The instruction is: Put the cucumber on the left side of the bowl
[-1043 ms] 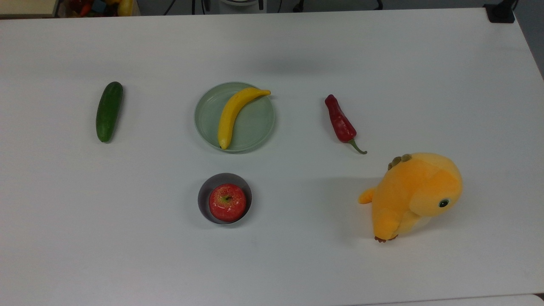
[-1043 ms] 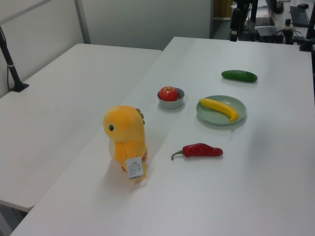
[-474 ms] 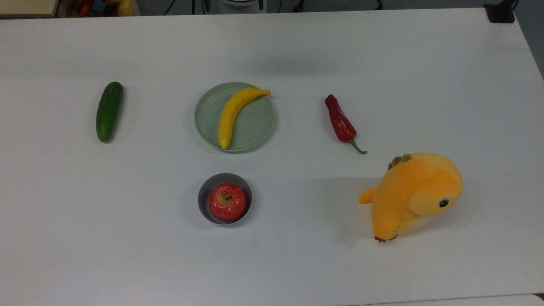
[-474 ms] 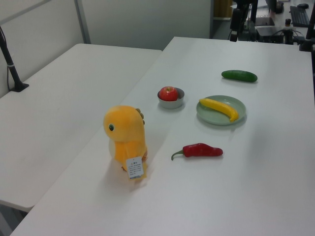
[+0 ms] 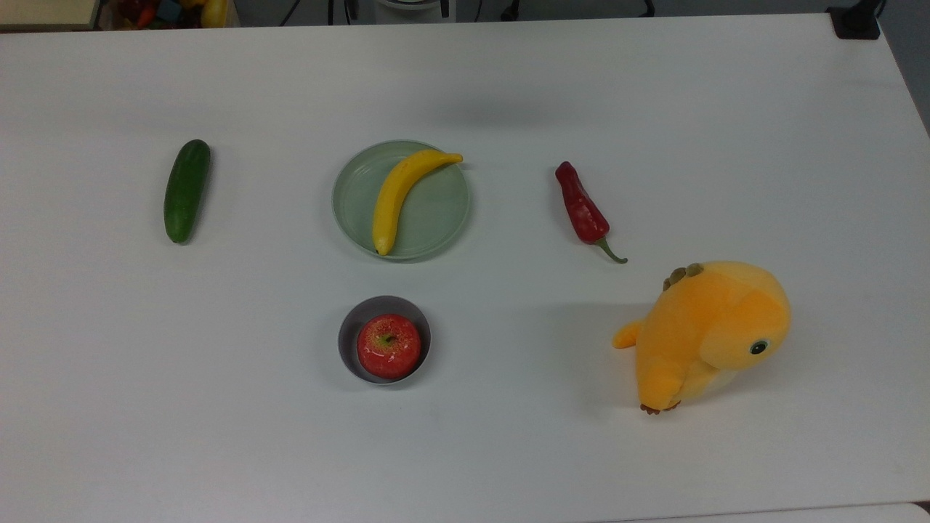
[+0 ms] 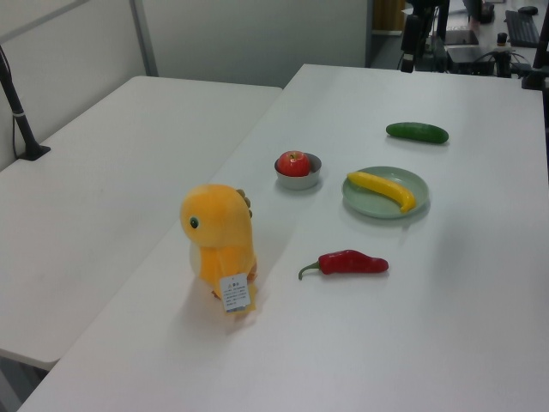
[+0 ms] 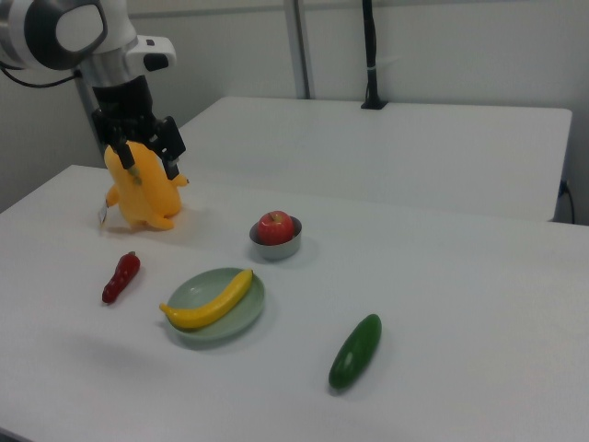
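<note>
cucumber [image 5: 187,190] well apart from bowl [image 5: 350,327]

Two white tables [image 6: 129,172] stand before pale partition walls [image 7: 442,46].

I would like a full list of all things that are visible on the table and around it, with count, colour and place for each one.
cucumber: 1, dark green, lying alone on the table at the top view's left
plate: 1, pale green, middle of the table, above the bowl in the top view
banana: 1, yellow, lying on the plate
bowl: 1, grey, below the plate in the top view
apple: 1, red, inside the bowl
chili pepper: 1, red with a green stem, to the top view's right of the plate
plush toy: 1, orange-yellow, standing at the top view's lower right
table: 1, white, under everything
gripper: 1, black on a white arm, raised in front of the plush toy in the right view
</note>
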